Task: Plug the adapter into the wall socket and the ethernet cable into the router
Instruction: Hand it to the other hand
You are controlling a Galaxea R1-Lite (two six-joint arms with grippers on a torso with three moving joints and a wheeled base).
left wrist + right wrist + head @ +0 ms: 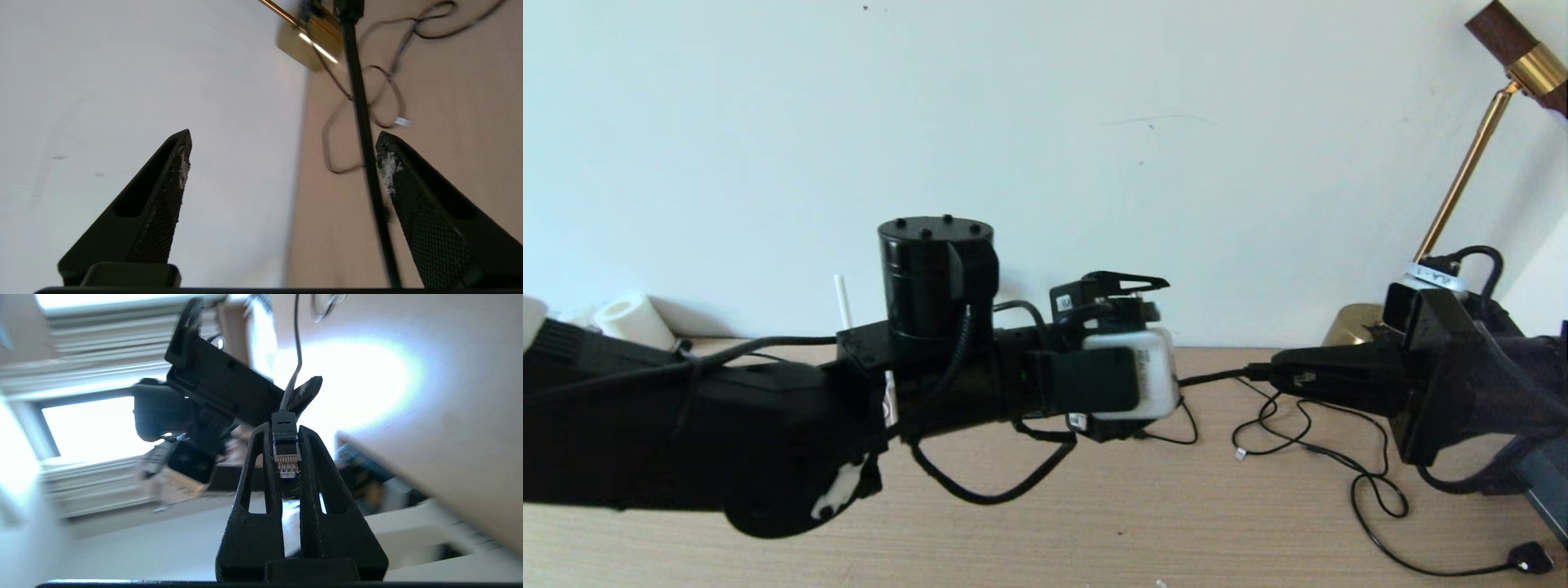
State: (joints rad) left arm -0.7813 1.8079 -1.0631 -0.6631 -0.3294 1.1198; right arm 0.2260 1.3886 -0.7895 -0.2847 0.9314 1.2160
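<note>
My right gripper (1282,374) reaches in from the right and is shut on the clip connector (284,449) of the black ethernet cable (1209,377). The connector's gold contacts show between the fingers (314,465). My left gripper (1172,339) hangs above the table's middle, facing the right gripper, and stands open (282,132). The ethernet cable (359,102) runs between its fingers, right beside the table-side finger (412,196), ungripped. Of the router only one white stick antenna (842,302) shows behind my left arm. The adapter and the wall socket are out of view.
A brass lamp (1462,180) stands at the back right, its base (1352,327) behind my right gripper. Thin black lamp cords (1339,457) loop over the wooden table (1176,523) and end in a small black plug (1529,558). A white roll (633,318) sits at the far left.
</note>
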